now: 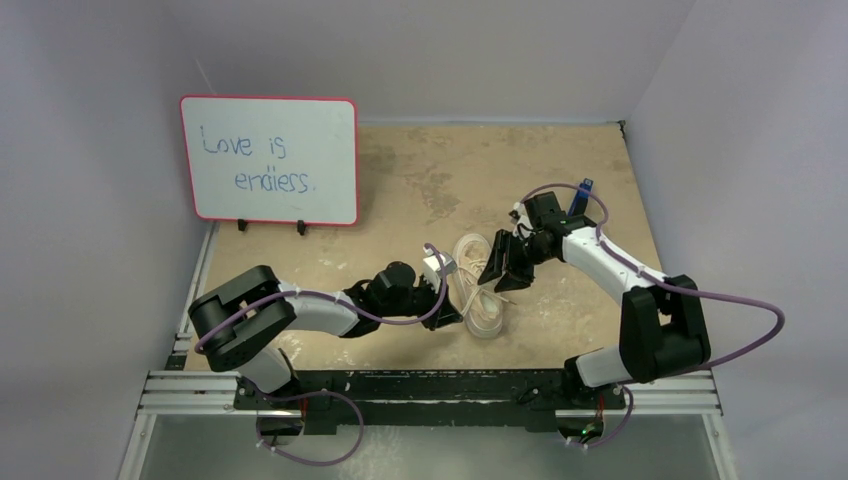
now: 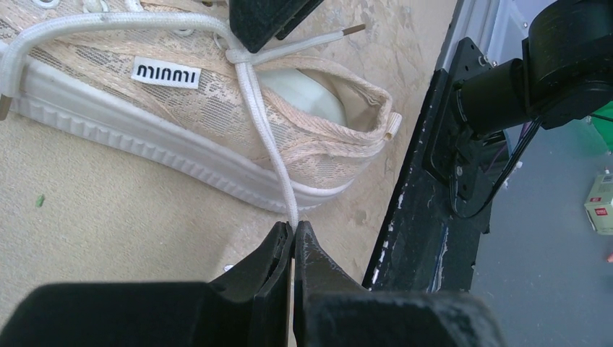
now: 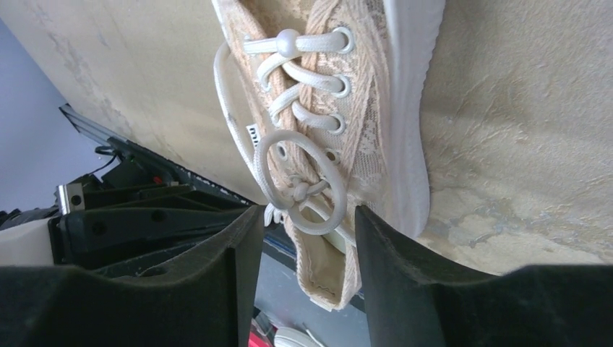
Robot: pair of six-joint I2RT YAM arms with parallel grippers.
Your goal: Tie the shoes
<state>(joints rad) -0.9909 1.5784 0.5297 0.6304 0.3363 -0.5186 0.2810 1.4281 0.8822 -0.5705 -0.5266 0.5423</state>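
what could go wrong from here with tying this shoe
1. The left end effector pinches the lace only at its very fingertips, so a harder pull might slip the strand free.
2. The shoe lies loose with its heel near the front rail; pulling may drag it rather than tighten the knot.
3. The right end effector hangs open over the loose loop; closing could flatten it or catch the wrong strand.

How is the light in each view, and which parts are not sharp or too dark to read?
Top external: soft even light, no glare on the whiteboard, but the shoe is small and pale. Left wrist: the lace is sharp; the near jaws are black, without detail. Right wrist: the knot is sharp, the jaws dark and soft-edged.
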